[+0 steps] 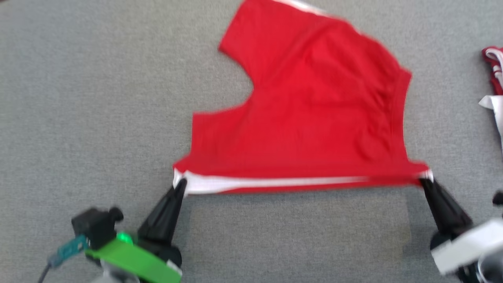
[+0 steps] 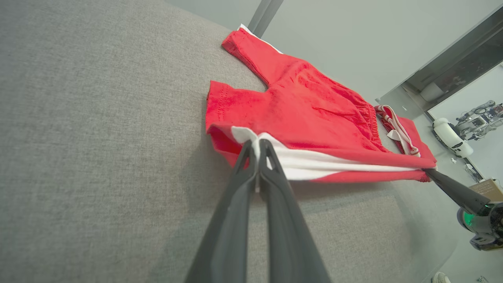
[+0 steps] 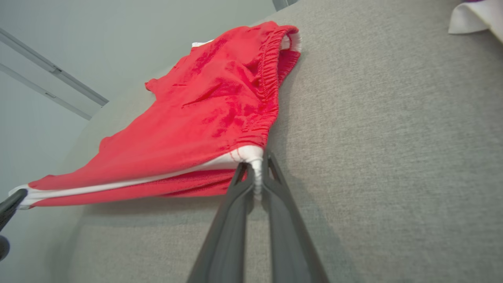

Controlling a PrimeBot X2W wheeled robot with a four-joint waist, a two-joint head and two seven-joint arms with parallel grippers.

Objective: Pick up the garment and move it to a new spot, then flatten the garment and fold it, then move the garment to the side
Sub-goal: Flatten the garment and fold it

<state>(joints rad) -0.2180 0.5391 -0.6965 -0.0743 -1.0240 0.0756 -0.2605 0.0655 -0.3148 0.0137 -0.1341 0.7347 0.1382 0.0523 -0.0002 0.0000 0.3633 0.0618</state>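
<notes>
The garment (image 1: 314, 114) is a pair of red shorts with a white side stripe, spread over the grey cloth table. Its near edge is lifted and stretched taut between both grippers, while the far part rests on the table. My left gripper (image 1: 180, 184) is shut on the near left corner, seen close up as the left gripper (image 2: 257, 146) pinching white cloth of the garment (image 2: 306, 114). At the near right corner my right gripper (image 1: 425, 180) is shut on the waistband end; the right gripper (image 3: 256, 165) grips white trim of the garment (image 3: 204, 114).
Another red and white cloth (image 1: 494, 78) lies at the table's right edge, also seen as the cloth (image 2: 397, 129). A white cloth corner (image 3: 473, 17) lies at the far right. Bare grey table (image 1: 78, 98) stretches left and in front.
</notes>
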